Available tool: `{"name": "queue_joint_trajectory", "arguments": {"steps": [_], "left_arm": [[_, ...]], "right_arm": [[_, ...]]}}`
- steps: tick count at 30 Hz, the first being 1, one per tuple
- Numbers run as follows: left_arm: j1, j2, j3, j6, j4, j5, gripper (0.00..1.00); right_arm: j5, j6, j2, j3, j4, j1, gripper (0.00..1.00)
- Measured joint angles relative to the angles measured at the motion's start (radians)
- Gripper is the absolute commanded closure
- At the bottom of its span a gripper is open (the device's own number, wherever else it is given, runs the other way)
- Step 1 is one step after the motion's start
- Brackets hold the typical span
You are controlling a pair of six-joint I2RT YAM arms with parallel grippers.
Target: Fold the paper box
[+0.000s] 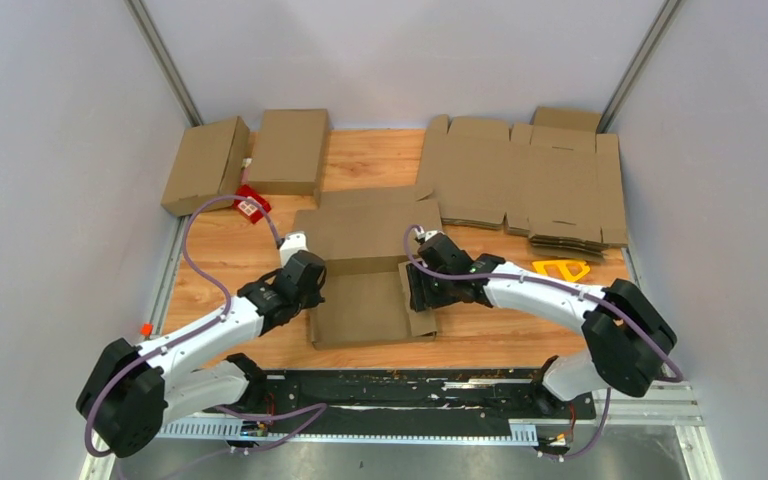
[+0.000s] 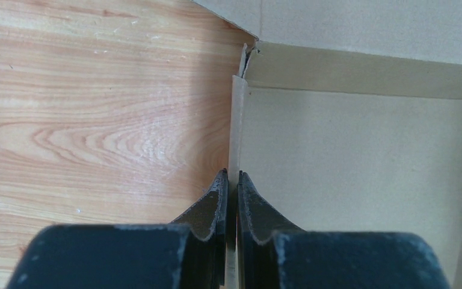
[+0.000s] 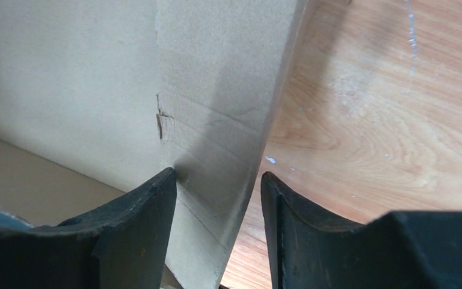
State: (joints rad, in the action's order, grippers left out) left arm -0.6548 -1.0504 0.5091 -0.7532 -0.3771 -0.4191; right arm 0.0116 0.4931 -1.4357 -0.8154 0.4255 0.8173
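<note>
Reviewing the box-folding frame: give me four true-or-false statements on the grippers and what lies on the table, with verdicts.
1. The left gripper pinches the left wall of the brown cardboard box. True.
2. The right gripper is clamped shut on the box's right flap. False: its jaws stand apart, the flap between them.
3. A yellow triangular object lies right of the box. True.
4. The flat cardboard blanks lie at back left. False: back right.
</note>
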Motion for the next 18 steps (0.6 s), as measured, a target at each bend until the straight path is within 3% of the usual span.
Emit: {"name": "queue_joint_trajectory", "arguments": {"steps": [11, 18], "left_arm": [[-0.004, 0.031, -0.024, -0.064, 0.017, 0.003, 0.99], [-0.01, 0.03, -0.024, -0.082, 0.026, -0.001, 0.99]], "right_arm": [[-0.181, -0.048, -0.115, -0.111, 0.099, 0.016, 0.54], [-0.274, -0.057, -0.163, -0.147, 0.119, 0.022, 0.69]]}}
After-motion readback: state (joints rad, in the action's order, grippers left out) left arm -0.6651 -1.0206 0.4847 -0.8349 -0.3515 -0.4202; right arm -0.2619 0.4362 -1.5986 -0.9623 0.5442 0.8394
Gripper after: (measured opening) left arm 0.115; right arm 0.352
